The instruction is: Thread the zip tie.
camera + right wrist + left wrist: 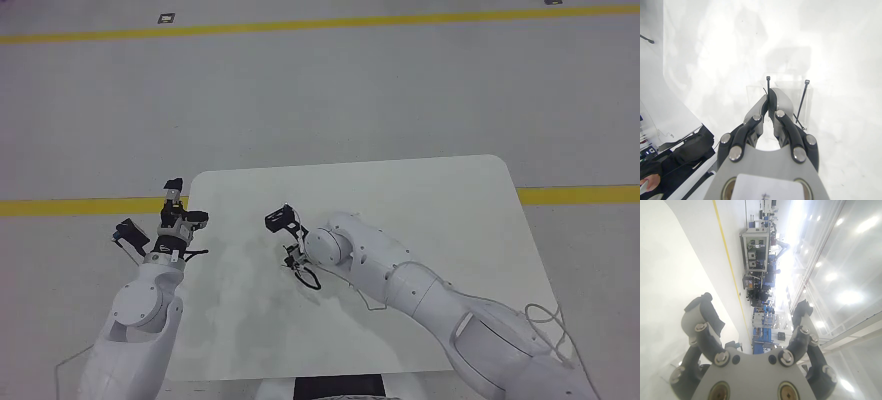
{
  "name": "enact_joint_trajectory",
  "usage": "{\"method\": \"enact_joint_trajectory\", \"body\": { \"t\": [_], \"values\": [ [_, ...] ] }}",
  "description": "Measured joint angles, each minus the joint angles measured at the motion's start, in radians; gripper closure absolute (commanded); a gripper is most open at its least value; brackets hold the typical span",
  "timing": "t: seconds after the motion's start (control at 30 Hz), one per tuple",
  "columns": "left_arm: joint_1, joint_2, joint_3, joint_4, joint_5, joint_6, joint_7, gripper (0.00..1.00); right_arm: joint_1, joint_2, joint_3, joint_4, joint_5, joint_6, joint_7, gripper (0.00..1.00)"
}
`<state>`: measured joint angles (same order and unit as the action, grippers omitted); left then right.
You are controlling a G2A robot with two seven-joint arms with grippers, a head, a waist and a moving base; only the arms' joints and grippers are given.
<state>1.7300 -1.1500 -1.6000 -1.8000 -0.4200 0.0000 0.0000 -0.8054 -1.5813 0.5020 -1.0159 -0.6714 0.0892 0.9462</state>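
Two arms, left arm (140,310) and right arm (420,285): glossy white rounded shells with bulbous joint housings; thin pale cable (548,318) looped beside the right arm. Left gripper (755,300) and right gripper (769,97): grey metal base plate, black curved linkage bars, round silver screws at the pivots, grey fingers with black pads (772,101). Left plate: two brass-coloured recessed fasteners. Right plate: white label.

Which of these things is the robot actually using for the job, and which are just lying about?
In use: zip tie, pinched in the right gripper.
Lying about: second zip tie, leaning at the clear box; left gripper, open and empty, near the edge of the table.
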Motion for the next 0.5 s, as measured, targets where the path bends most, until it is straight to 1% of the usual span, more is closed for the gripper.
{"method": "enact_joint_trajectory", "body": {
  "t": [0.1,0.27,0.5],
  "values": [
    [0.000,0.000,0.000,0.000,0.000,0.000,0.000,0.00,-0.013,0.012,0.023,-0.037,-0.009,0.005,0.006,1.00],
    [0.000,0.000,0.000,0.000,0.000,0.000,0.000,0.00,-0.053,0.043,0.085,-0.127,-0.024,0.007,0.012,1.00],
    [0.000,0.000,0.000,0.000,0.000,0.000,0.000,0.00,-0.137,0.089,0.205,-0.259,0.003,-0.022,-0.015,1.00]
  ]
}}
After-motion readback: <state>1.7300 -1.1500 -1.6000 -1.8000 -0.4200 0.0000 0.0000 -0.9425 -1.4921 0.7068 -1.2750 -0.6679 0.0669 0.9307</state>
